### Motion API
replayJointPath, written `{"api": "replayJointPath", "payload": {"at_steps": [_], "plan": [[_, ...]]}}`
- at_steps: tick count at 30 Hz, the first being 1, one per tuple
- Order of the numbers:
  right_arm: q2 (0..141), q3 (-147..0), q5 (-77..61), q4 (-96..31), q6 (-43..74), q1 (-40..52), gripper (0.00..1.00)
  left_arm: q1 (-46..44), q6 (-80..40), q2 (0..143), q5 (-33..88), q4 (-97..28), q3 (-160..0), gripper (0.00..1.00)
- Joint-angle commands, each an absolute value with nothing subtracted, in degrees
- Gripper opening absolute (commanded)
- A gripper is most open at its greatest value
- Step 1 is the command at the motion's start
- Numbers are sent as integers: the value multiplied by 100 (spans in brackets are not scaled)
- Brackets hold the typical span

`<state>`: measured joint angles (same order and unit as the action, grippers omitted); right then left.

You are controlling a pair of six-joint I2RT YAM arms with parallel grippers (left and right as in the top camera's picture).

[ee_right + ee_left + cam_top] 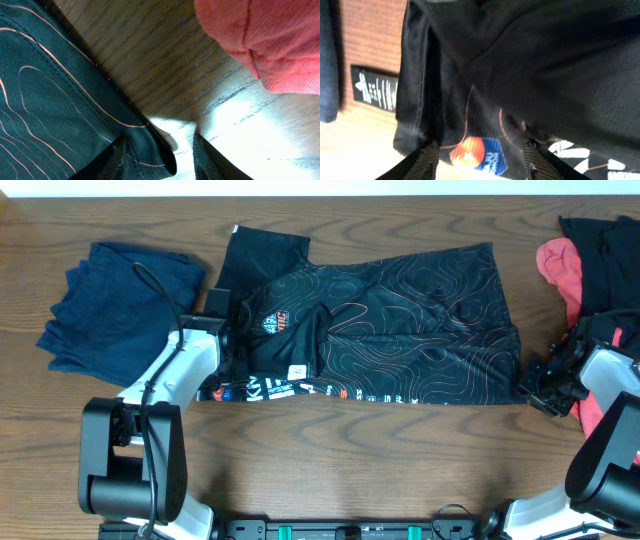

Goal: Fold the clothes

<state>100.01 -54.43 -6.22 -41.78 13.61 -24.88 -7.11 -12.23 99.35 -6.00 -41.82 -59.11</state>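
**Both my claws open at the two ends of the black shirt**

My left claw (480, 162) is partly open low over the shirt (400, 330), at the shirt's left end near its front hem. One finger (427, 160) stands at the shirt's folded edge and the other on the printed cloth, and an orange and blue badge (477, 155) lies between them. The jaws are apart and pinch nothing. Just off that edge of the shirt, a black label with white print (375, 87) lies on the wood.

My right claw (160, 162) is open too, at the shirt's front right corner. The hem corner curls up between my fingers (202, 160), closer to the one on the shirt's side, and bare table (165, 60) shows under the rest of the gap. I am not closed on the cloth.

The shirt itself lies spread flat across the middle of the table, black with thin orange contour lines, its collar end toward my left claw.

Left of the shirt sits a rumpled blue garment (115, 300), close to the sleeve. Right of the shirt, beyond my right claw, lies a pink garment (562, 265), with a dark garment (605, 245) partly over it.
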Motion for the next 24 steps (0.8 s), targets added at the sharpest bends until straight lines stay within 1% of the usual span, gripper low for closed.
{"api": "replayJointPath", "payload": {"at_steps": [1,6,10,15,21,24], "plan": [[10068,-5435,-840,-4335,1361,-2493,42,-687,-1284,9992,-663,-4353,-5865,56],[9990,-5693,-856,-4567,1310,-2530,43,-685,-1321,9992,-650,-4609,-5865,56],[9966,-5732,-1271,-4661,993,-2515,44,-687,-1323,9994,-714,-4670,-5859,56],[9966,-5730,-1059,-4748,958,-2510,46,-685,-1326,9994,-716,-4689,-5830,56],[9970,-5577,-1052,-4434,961,-2510,45,-685,-1347,9994,-714,-4663,-5760,56],[9972,-5387,-1050,-4298,980,-2510,41,-685,-1367,9994,-714,-4641,-5671,56]]}}
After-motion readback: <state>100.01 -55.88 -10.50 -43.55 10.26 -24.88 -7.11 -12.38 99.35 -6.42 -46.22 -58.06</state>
